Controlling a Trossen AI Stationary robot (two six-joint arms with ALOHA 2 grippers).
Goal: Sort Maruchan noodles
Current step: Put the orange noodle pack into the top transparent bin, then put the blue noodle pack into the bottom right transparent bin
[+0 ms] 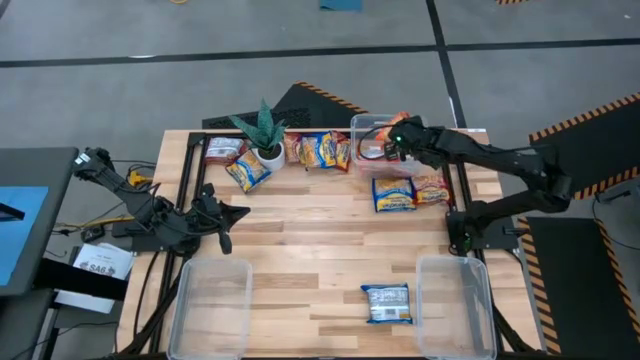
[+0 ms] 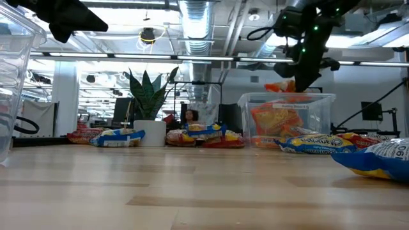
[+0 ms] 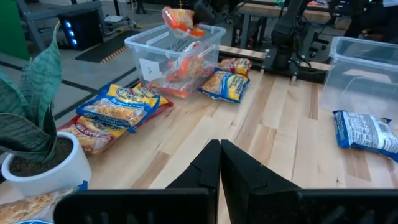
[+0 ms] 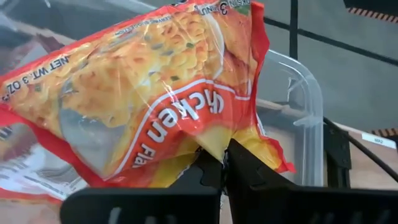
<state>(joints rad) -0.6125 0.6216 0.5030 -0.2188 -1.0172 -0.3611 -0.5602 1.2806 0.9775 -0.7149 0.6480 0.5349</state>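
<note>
1. We see an orange packet pinched at its lower edge in the right gripper, whose fingers are clamped on it, hanging just above the far bin at the table's back right.
2. That bin already holds orange packets — so we judge one colour partly sorted.
3. Most remains: loose packets lie in a row beside the potted plant, two more sit just in front of the far bin, and a blue packet lies between the two near bins, which look empty.
4. The left gripper waits at the table's left edge, fingers together, holding nothing.
</note>
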